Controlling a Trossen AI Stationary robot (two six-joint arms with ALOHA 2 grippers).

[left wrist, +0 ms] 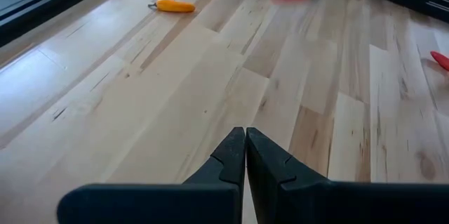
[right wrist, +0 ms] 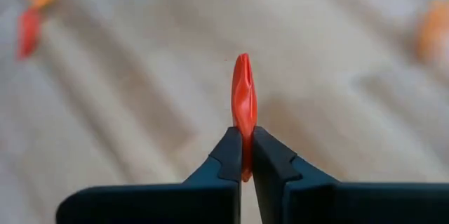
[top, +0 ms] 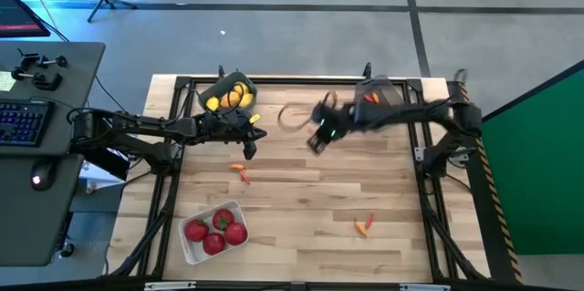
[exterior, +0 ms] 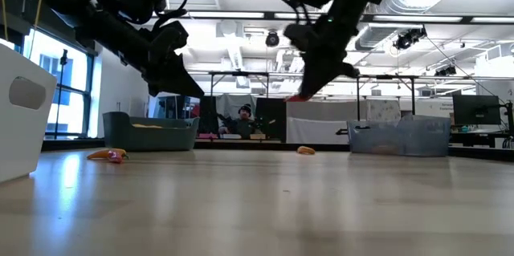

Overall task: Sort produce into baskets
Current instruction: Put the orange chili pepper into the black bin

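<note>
While the right gripper [right wrist: 245,155] is being held above the middle of the wooden table [top: 301,209], a thin orange-red pepper piece [right wrist: 243,104] is being pinched between its closed fingertips — most of the piece is sticking out past the tips. Seen from above, this gripper [top: 317,142] is hanging between the two far baskets, with a loose orange pepper piece hidden under it.

At the far right edge, the dark translucent basket [top: 376,93] is sitting with something orange-red inside, so it is being judged the likely home for peppers. At the far left, the blue-grey basket [top: 228,95] is being filled with yellow lemon-like fruits, and the white basket [top: 215,232] near the front left is holding round red fruits.

The left gripper [left wrist: 245,155] is being kept shut and empty, low over the wood near the blue-grey basket. Loose pepper pieces are lying on the table: a pair [top: 241,171] near the left gripper, one piece under the right gripper and another pair [top: 365,225] toward the front right.

For the carry to go well, the pinch should be kept firm — the grip is shallow — and the pepper should be brought fully over the dark basket's opening before the fingers are parted, so that it is not dropped on the rim.
</note>
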